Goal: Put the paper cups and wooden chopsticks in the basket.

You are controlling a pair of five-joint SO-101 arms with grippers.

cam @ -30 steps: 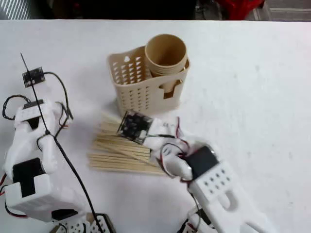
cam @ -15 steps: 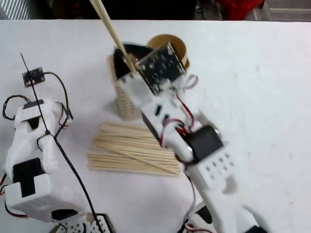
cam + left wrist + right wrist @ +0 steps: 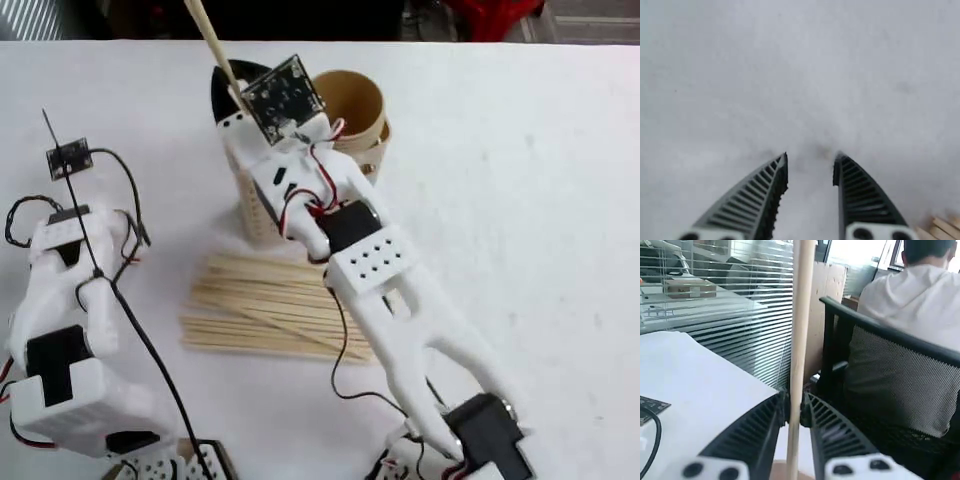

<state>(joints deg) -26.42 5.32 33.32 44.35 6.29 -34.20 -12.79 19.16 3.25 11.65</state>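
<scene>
My right gripper is shut on a wooden chopstick that stands nearly upright. In the high view that gripper hangs over the beige slotted basket, and the chopstick rises past the top edge. Stacked paper cups sit in the basket's right compartment. A pile of wooden chopsticks lies on the table in front of the basket. My left gripper is open just above the bare white table, at the left side beside the left arm.
The right arm stretches from the front edge over the right end of the chopstick pile. A small circuit board on a thin rod and black cables stand by the left arm. A few chopstick ends show near my left gripper.
My right gripper has lifted a chopstick off the pile and carried it up and back over the basket, then shifted a little left. The left arm has kept still.
</scene>
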